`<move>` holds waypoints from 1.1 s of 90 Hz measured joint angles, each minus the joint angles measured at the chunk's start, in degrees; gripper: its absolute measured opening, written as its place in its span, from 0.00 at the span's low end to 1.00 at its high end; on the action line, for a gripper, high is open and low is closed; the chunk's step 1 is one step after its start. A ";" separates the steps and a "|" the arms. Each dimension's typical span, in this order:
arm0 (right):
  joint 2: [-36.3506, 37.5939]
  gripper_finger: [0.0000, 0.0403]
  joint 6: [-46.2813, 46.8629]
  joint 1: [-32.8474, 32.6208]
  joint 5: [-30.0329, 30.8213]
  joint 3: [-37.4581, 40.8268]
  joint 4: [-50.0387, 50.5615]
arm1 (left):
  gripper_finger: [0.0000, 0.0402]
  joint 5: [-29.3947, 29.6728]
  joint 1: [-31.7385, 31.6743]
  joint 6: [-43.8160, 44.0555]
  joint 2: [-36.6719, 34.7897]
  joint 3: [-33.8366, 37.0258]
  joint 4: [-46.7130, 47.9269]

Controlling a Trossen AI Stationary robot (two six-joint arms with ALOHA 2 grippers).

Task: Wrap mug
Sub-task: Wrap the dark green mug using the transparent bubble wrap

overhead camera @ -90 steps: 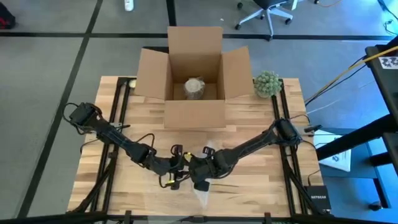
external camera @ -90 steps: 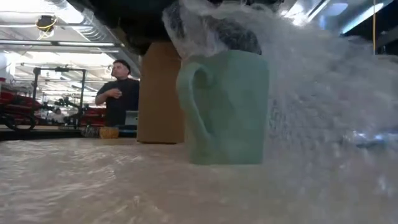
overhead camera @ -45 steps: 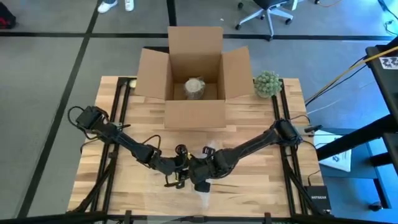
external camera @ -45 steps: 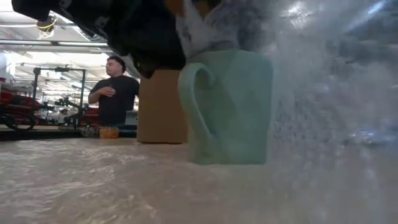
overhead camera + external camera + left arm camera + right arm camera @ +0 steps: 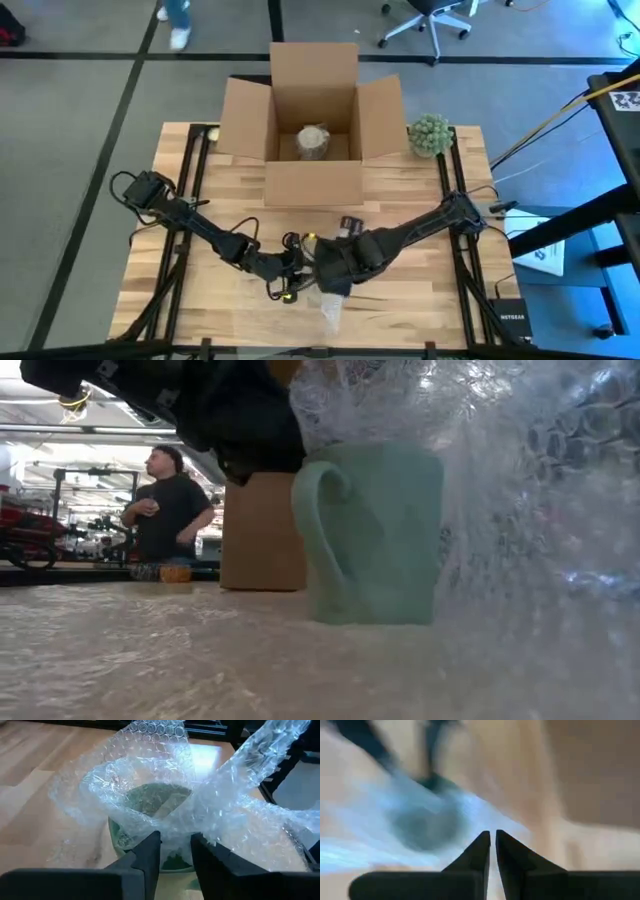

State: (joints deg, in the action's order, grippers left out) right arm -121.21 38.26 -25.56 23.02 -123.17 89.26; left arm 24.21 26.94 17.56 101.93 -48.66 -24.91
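A pale green mug [image 5: 375, 535] stands upright on the wooden table [image 5: 400, 300], its handle [image 5: 318, 530] turned toward the table's left. Clear bubble wrap [image 5: 150, 785] is draped over its mouth and rises beside it [image 5: 540, 510]; a tail [image 5: 330, 312] lies toward the near edge. My left gripper [image 5: 174, 855] is above the mug's rim, open. My right gripper [image 5: 493, 845] is shut with nothing between its fingers, close by on the mug's right. In the high view both arms hide the mug. My left gripper holds its two fingers apart, with no bubble wrap pinched between them, just over the mug's rim. The fingers slant down from the table's left. The wrap sags into the mug's mouth.
An open cardboard box [image 5: 312, 120] with a wrapped bundle [image 5: 313, 140] inside stands at the far middle. A small green plant [image 5: 430, 135] sits at the far right. A person [image 5: 165, 500] stands in the room beyond the table.
My left gripper has moved toward the table's right, up to the mug, and now shows above it in the low view. My right arm's wrist has swung away toward the far side. The wrap on the mug's right has spread wider and nearer the low camera. The mug stays put.
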 joint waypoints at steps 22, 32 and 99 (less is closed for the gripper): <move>1.02 0.04 2.27 1.34 -2.24 16.17 -4.90 | 0.23 -0.07 0.13 0.00 0.06 0.09 -1.02; 0.87 0.04 1.63 1.72 -3.80 20.74 -12.17 | 0.23 -0.04 0.17 -0.48 0.07 0.09 -1.16; -2.92 0.04 -4.03 1.73 -17.01 25.40 -40.28 | 0.23 -0.40 0.81 -1.69 -0.40 0.04 -1.19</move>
State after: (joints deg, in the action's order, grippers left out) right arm -124.12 34.24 -23.84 6.01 -97.77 48.98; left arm 23.81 27.75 15.87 101.53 -48.62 -26.10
